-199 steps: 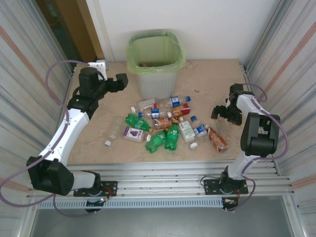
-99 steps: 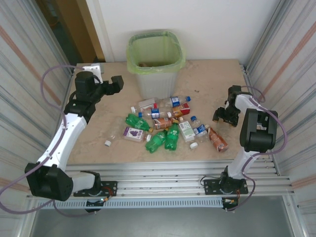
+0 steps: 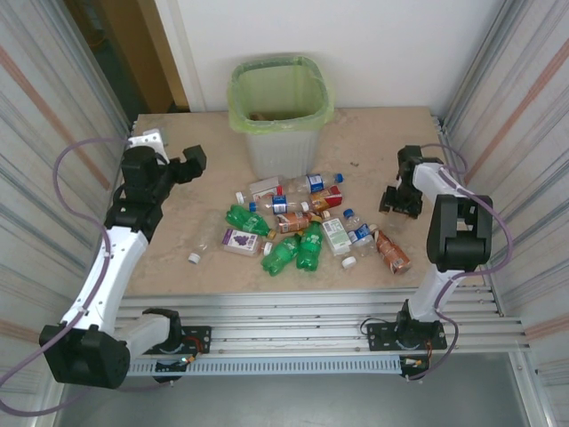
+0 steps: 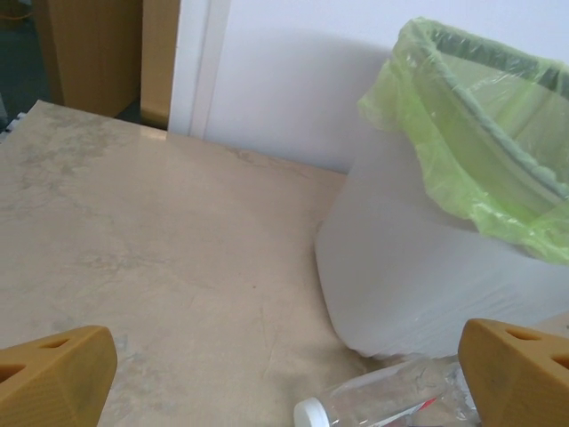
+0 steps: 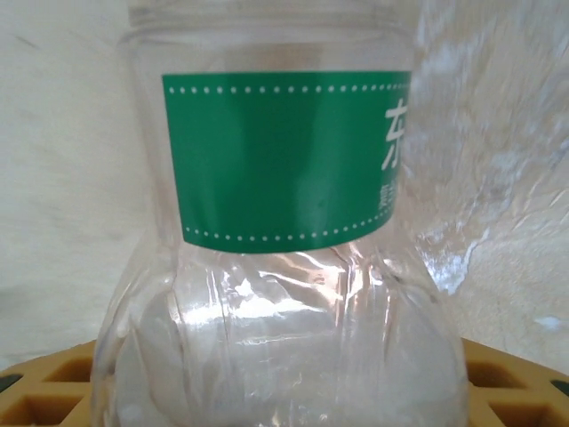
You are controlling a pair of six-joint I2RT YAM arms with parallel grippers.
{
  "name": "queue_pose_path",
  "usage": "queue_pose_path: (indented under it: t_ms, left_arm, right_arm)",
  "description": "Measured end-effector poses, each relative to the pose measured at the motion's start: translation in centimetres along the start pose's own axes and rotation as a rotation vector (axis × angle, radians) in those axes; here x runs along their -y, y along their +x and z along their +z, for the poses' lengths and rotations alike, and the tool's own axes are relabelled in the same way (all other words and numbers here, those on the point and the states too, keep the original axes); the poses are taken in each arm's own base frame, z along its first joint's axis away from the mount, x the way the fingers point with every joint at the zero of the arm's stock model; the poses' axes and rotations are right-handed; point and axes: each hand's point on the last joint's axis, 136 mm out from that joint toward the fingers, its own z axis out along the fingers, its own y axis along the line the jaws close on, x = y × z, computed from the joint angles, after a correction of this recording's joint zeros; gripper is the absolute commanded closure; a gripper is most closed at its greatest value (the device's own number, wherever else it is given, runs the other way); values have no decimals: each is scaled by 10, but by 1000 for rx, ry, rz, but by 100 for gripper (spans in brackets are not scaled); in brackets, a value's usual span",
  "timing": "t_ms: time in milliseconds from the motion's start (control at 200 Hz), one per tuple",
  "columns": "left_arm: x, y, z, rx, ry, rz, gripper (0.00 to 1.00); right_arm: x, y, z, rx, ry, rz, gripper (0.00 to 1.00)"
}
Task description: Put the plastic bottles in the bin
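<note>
Because the clear, crumpled plastic bottle with a green label point(image 5: 284, 267) looks empty, I judge it light, springy and slick, best gripped across its creased waist. It sits at my right pincer point(image 3: 397, 197), right of the tall translucent green-lined bin point(image 3: 280, 147); whether I clench it I cannot tell. My left pincer point(image 3: 192, 161), left of the bin, gapes empty.

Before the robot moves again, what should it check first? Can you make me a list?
1. Top of the bin open, room inside: ok.
2. The left fingers open and empty: ok.
3. The clear green-label bottle sits between the right fingers: ok.
4. Grip tight enough to lift: cannot tell.
5. The left arm off to the side, apart from the bin: ok.
6. All plastic bottles binned: not ok, a pile lies on the table.
</note>
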Motion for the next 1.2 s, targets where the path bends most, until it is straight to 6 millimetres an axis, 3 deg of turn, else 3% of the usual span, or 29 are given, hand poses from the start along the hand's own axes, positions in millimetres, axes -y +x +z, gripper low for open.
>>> queue_pose_path:
  t_ms: [90, 210, 416, 711, 937, 1082, 1202]
  left_arm:
    - [-7, 10, -3, -17, -20, -3, 1]
    - [-14, 23, -7, -40, -41, -7, 1]
    - [-19, 36, -6, -67, -50, -14, 1]
    - [-17, 41, -6, -89, -35, -34, 1]
    - [-16, 48, -7, -106, -25, -37, 1]
    - [-17, 50, -9, -113, -28, -37, 1]
    - [-17, 53, -10, -127, -28, -37, 1]
  right_arm:
    - [-13, -22, -34, 100, -2, -26, 73]
    - [-37, -53, -97, 285, -43, -49, 76]
    - [-90, -78, -205, 572, -200, -93, 76]
    - [-150, -111, -308, 821, -426, -123, 76]
    - [-208, -140, -352, 934, -554, -171, 74]
    - [-245, -154, -357, 966, -618, -206, 72]
    - [-273, -160, -349, 978, -660, -234, 69]
